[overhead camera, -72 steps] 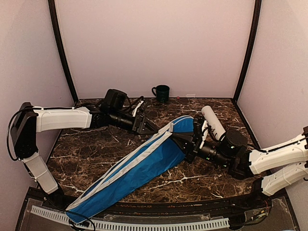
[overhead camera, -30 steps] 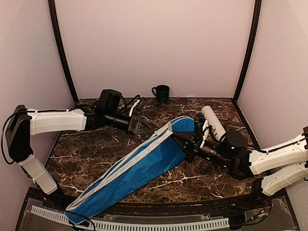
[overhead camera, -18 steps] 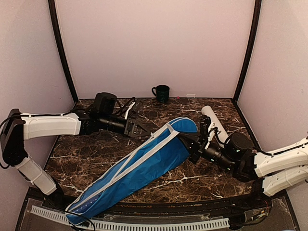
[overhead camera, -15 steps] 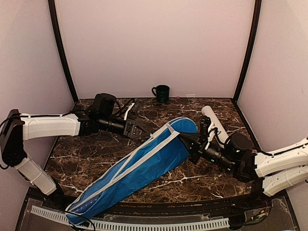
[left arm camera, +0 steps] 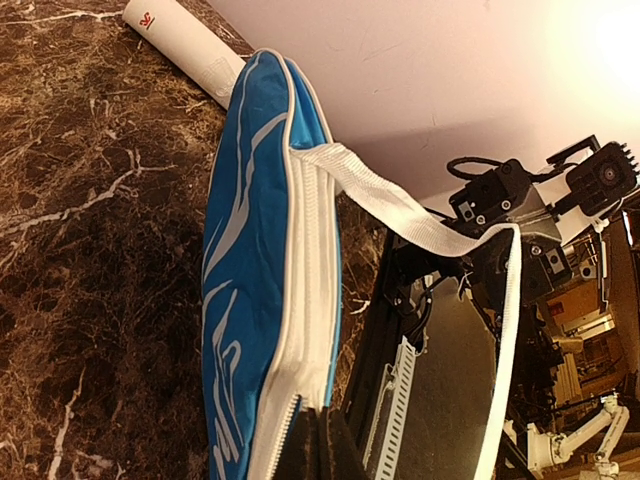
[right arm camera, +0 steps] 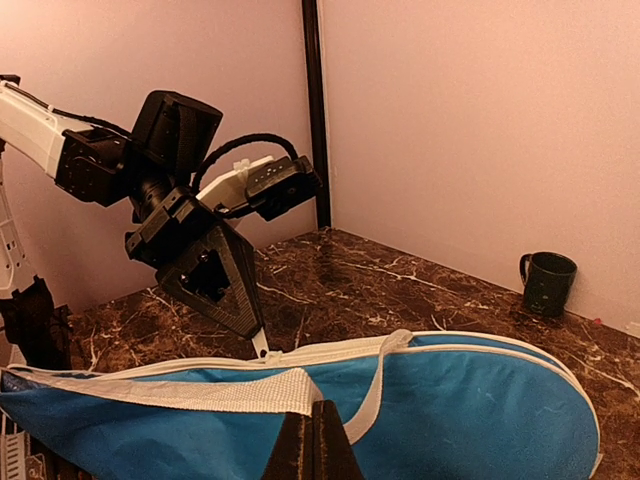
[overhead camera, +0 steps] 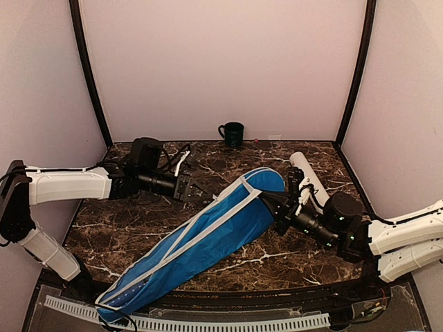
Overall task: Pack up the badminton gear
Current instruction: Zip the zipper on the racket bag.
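The blue racket-shaped cover (overhead camera: 201,242) lies slantwise across the table, wide end at the back right. My left gripper (overhead camera: 201,197) is shut on the white zipper pull (right arm camera: 258,345) at the cover's white-trimmed far edge (left arm camera: 310,330). My right gripper (overhead camera: 277,207) is shut on the white webbing strap (right arm camera: 200,392) near the cover's wide end. In the right wrist view the dark fingertips (right arm camera: 318,435) press together on the white strap (right arm camera: 470,400). The white tube (overhead camera: 306,175) lies behind the right gripper and shows again in the left wrist view (left arm camera: 185,40).
A dark green mug (overhead camera: 232,133) stands at the back wall, also in the right wrist view (right arm camera: 548,283). The cover's narrow end (overhead camera: 114,311) overhangs the table's near edge by the white slotted rail (overhead camera: 208,324). Black corner posts (overhead camera: 90,76) flank the enclosure.
My left gripper has drawn back to the left and nearer along the cover's edge, taking the zipper pull with it. The right gripper and the cover's wide end have shifted slightly right.
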{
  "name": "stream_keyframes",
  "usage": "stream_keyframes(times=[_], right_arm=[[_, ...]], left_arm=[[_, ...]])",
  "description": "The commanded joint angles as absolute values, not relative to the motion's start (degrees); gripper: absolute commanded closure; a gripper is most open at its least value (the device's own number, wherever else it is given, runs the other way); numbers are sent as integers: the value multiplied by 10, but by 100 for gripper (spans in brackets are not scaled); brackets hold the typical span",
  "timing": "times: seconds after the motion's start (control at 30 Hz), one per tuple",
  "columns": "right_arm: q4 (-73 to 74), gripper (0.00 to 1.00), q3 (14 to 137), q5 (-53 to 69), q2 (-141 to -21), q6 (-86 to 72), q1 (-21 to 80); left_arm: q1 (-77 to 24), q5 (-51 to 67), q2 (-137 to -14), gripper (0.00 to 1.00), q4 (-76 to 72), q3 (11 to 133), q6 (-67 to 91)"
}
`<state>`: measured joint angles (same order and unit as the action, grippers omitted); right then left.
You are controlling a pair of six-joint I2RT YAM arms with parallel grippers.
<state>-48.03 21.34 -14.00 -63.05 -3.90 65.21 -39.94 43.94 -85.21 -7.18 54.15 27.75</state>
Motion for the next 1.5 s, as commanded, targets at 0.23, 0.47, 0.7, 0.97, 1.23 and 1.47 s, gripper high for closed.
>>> stream_keyframes(times=[0.23, 0.47, 0.7, 0.97, 1.23, 1.47], right_arm=[[-512, 100, 206, -217, -606, -45, 649], [-506, 100, 207, -251, -608, -47, 649], [-493, 100, 215, -278, -610, -48, 649], [-469, 100, 236, -295, -623, -41, 649], [-432, 100, 263, -264, -640, -34, 649], [-307, 57, 296, -126, -629, -79, 648]], left_arm=[[-395, 462, -782, 100, -63, 476, 260], [-395, 474, -753, 100, -64, 447, 256], [-395, 483, -724, 100, -43, 426, 243], [-395, 483, -679, 100, -31, 396, 246], [-395, 482, -652, 100, -17, 379, 244], [-395, 494, -685, 100, -66, 405, 253]])
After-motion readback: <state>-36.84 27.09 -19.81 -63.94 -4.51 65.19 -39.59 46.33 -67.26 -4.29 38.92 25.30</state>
